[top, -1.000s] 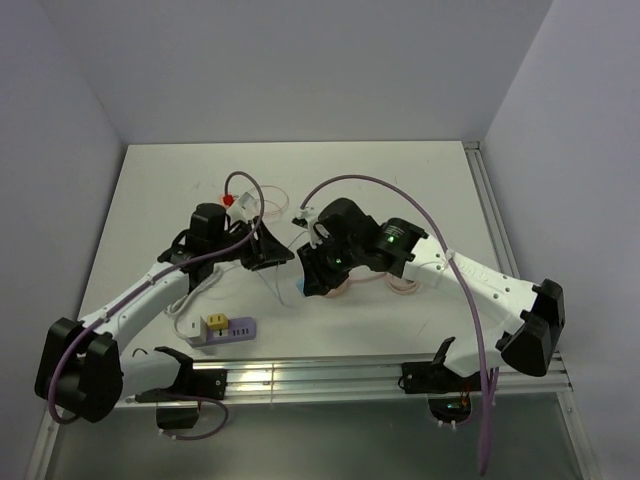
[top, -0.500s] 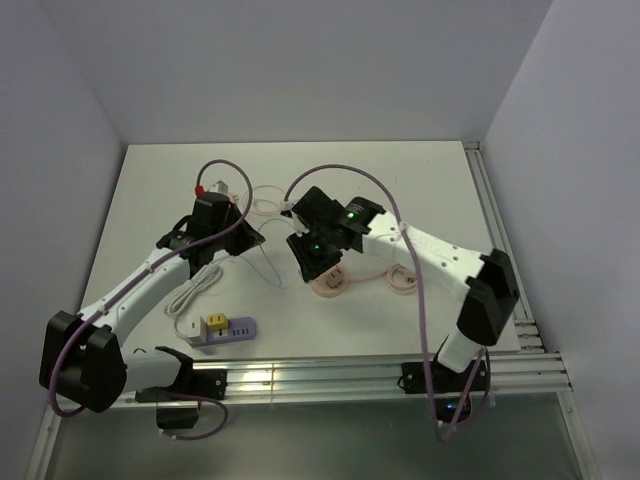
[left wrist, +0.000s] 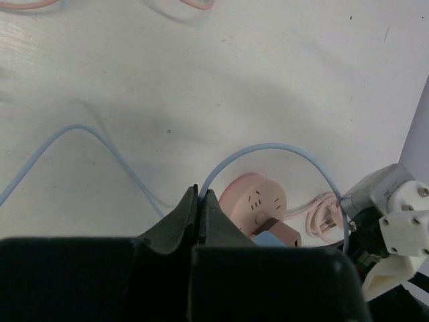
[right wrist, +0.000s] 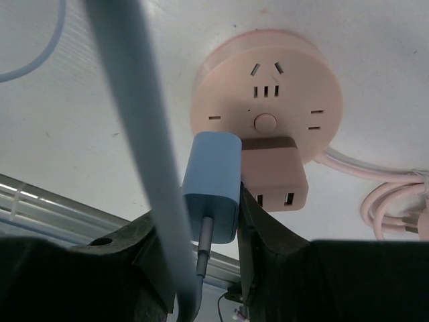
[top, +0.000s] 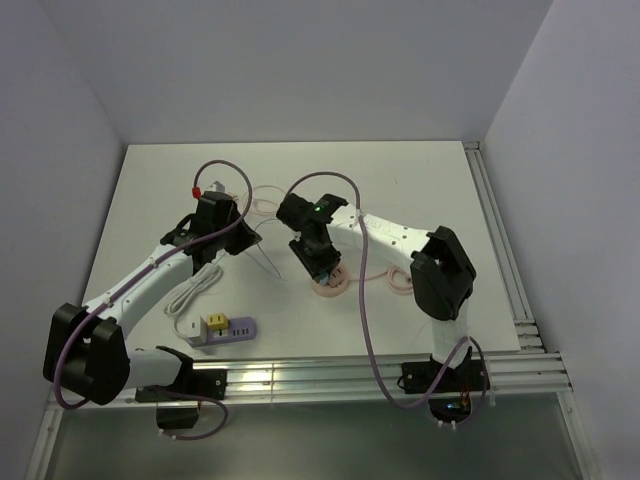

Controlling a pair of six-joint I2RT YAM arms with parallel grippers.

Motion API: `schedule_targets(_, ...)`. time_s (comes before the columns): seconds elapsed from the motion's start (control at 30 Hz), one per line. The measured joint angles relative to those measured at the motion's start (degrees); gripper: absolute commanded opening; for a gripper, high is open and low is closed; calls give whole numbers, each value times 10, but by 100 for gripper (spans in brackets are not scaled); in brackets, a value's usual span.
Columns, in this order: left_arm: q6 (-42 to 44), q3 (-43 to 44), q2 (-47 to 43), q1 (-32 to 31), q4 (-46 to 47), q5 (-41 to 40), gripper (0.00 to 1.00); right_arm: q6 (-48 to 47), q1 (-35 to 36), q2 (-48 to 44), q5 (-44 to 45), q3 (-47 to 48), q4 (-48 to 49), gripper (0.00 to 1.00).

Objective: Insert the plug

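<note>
Blue plastic plug (right wrist: 213, 184): a small rounded block at the near rim of the pink socket hub (right wrist: 268, 114), just beside the hub's square USB block (right wrist: 273, 171). Its prongs are hidden, so I cannot tell whether it is seated.
Pink socket hub: a round disc lying flat on the white table (left wrist: 201, 67), slots facing up.
Right gripper (right wrist: 204, 225): clamped on the plug's flat sides, directly over the hub's edge.
Left gripper (left wrist: 201, 201): fingers pressed together, apparently pinching the thin blue cable (left wrist: 268, 146) to the left of the hub.
Blue cable: it arcs loosely around the hub's far side.
Handling: the plug is probably light, rigid and smooth-skinned, so it could twist in the pads under insertion force. The cable is limp and may tug sideways.
Where to hold: the broad faces, low near the cord end, leaving the prong end free.
</note>
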Motion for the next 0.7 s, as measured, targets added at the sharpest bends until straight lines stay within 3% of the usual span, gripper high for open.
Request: schedule_targets(0.7, -8, -9, 4, 0, 0, -2, 0, 7, 0, 35, 4, 9, -5, 0)
